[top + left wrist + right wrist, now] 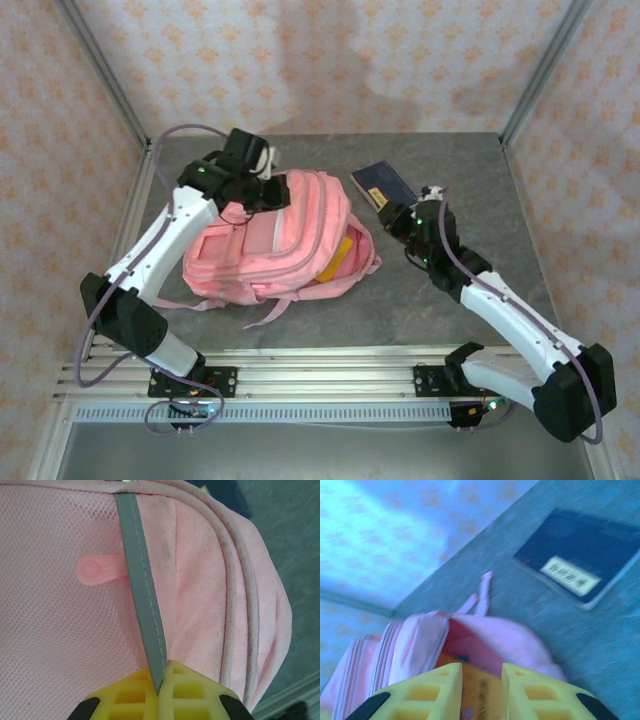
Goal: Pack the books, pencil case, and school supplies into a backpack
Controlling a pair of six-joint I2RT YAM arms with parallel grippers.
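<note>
The pink backpack [270, 250] lies flat on the table with its main opening facing right. A yellow book [337, 260] sits inside that opening. My left gripper [262, 190] is at the backpack's far top edge, shut on a grey-green trim strip [142, 595] of the backpack [60, 630]; the strip runs straight into the left gripper [161, 680]. A navy book with a yellow label [378, 178] lies on the table to the right. My right gripper [393, 215] hovers beside it, open and holding nothing. Past the right gripper [482, 677] I see the backpack's mouth [500, 640], the yellow book [480, 697] and the navy book [575, 565].
A pink zipper pull [97, 571] lies on the mesh pocket beside the trim strip. Loose pink straps [265, 312] trail toward the near edge. Metal frame posts [540, 70] stand at the table's back corners. Bare grey tabletop [470, 190] stretches right of the navy book.
</note>
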